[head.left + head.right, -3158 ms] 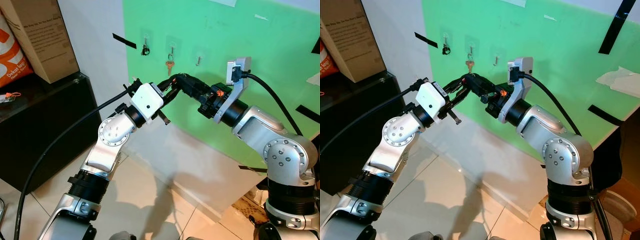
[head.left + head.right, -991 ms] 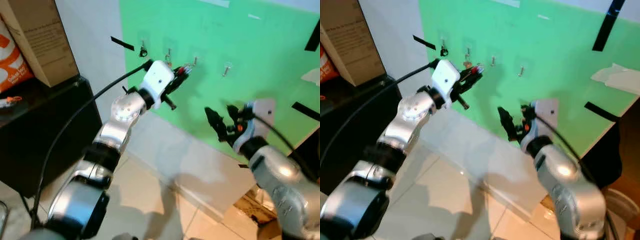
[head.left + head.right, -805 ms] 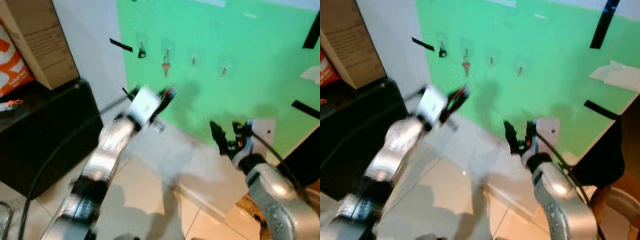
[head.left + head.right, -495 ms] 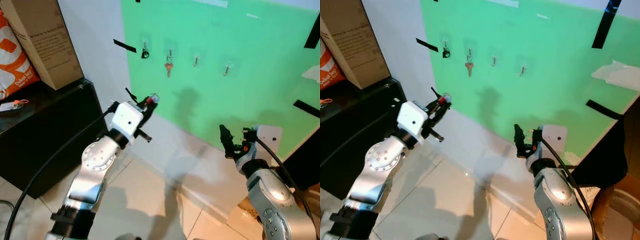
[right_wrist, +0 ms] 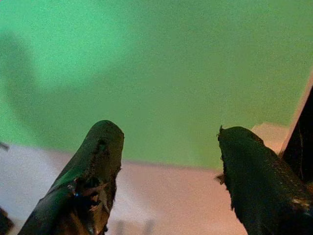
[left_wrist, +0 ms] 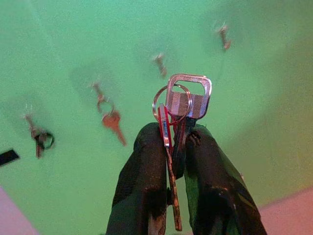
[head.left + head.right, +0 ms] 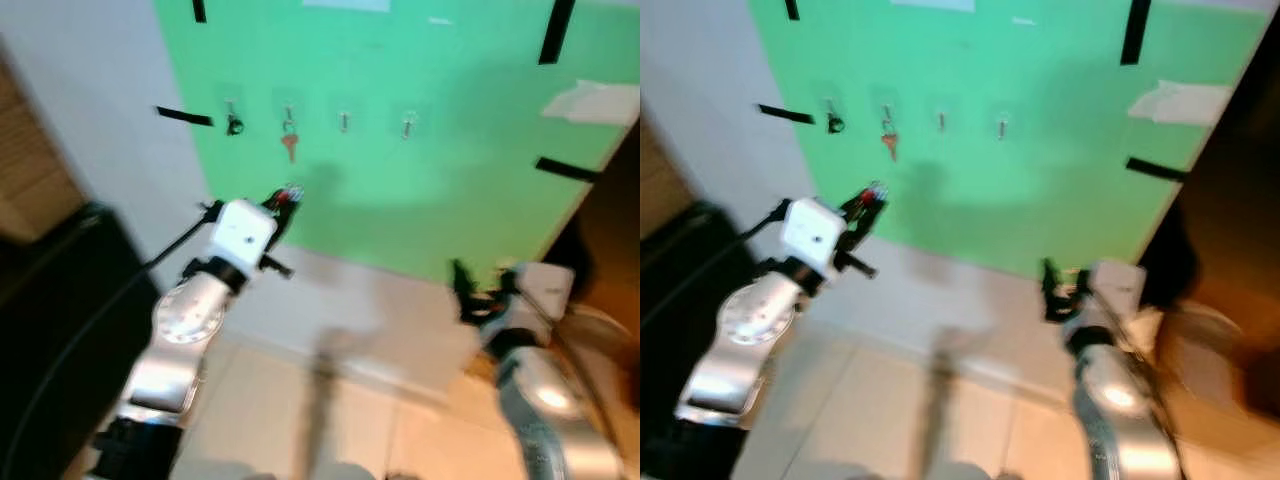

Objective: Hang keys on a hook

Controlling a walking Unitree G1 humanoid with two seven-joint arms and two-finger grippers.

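1. The left gripper (image 6: 177,147) pinched the keys (image 6: 182,102) with the ring upward, presumably to slip over a hook; it hung below the third hook (image 7: 343,122).
2. The right gripper (image 5: 168,166) stood open, low beneath the hooks, idle.

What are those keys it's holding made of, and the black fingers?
The keys look like bright silvery metal on a thin wire ring, with a red piece, maybe plastic, hanging beside. The left gripper fingers look like matte black rubber or plastic, dull and slightly textured.
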